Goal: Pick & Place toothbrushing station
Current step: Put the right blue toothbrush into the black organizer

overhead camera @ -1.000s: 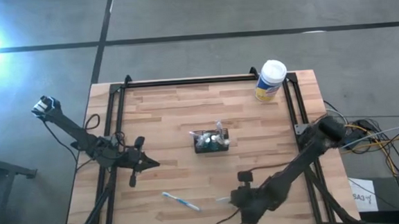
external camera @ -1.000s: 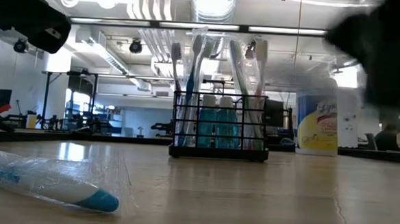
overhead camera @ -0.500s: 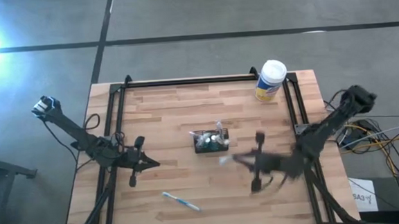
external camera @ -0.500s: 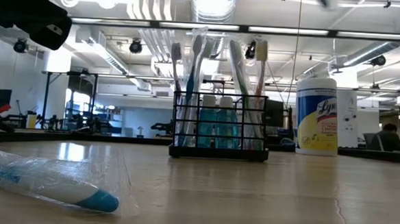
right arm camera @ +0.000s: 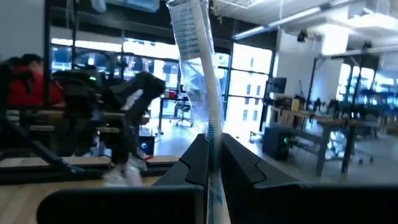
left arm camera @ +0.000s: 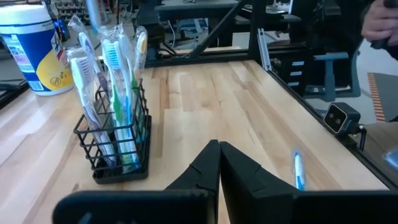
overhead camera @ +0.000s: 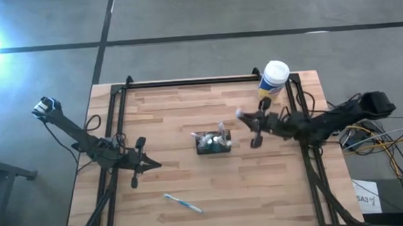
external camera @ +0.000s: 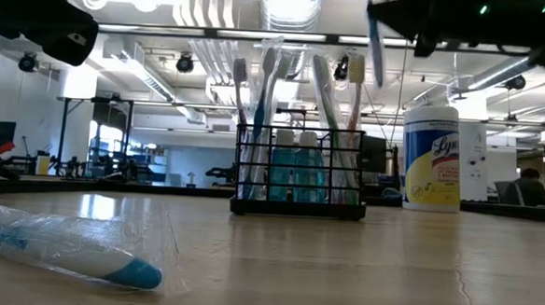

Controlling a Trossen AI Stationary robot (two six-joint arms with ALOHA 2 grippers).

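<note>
Toothbrushing station [overhead camera: 213,142] sits mid-table, a black wire holder with wrapped brushes standing upright in it. Right gripper [overhead camera: 248,128] hangs in the air just beside the station, toward the yellow canister [overhead camera: 272,81], jaws pinching a wrapped toothbrush [right arm camera: 198,74] that sticks up between its fingers. Left gripper [overhead camera: 151,166] hangs still in the air on the other side of the station, jaws pressed together on nothing. Another wrapped toothbrush with a blue handle [overhead camera: 183,203] lies loose near the table's front edge.
</note>
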